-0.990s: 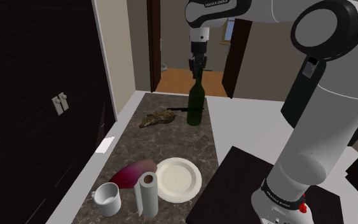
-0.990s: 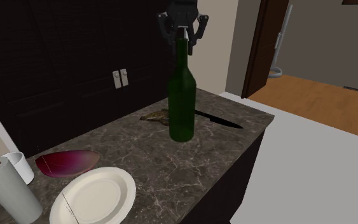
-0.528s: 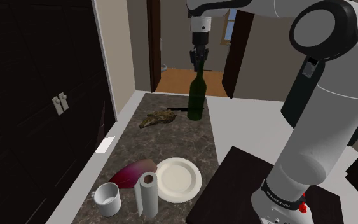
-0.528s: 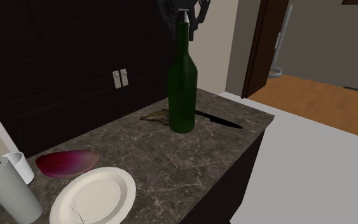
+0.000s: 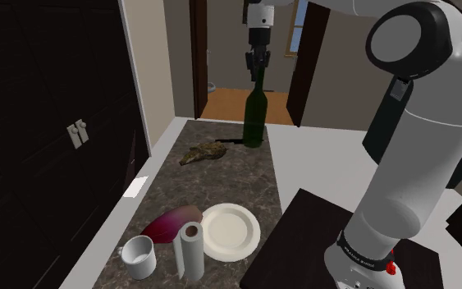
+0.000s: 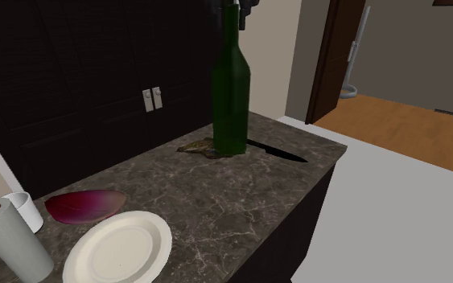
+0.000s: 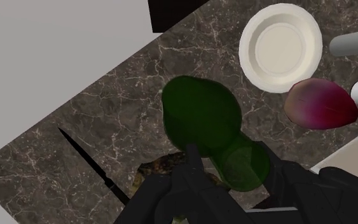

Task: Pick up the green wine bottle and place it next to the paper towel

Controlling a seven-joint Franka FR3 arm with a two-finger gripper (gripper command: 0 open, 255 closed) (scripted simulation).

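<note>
Black hand (image 5: 255,74) clamps the green wine bottle (image 5: 254,120) by its neck, upright over the stone counter (image 5: 221,185).

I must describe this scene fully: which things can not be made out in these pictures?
Grip of the fingers on the neck of the bottle: second exterior view, cut off by the top edge.
Its base: wrist view, hidden by the bottle's own body.
Brown lump beside the bottle: shoulder view, too small to name.
Knife: second exterior view, one end behind the bottle.
Paper towel: second exterior view, cut by the bottom edge.
</note>
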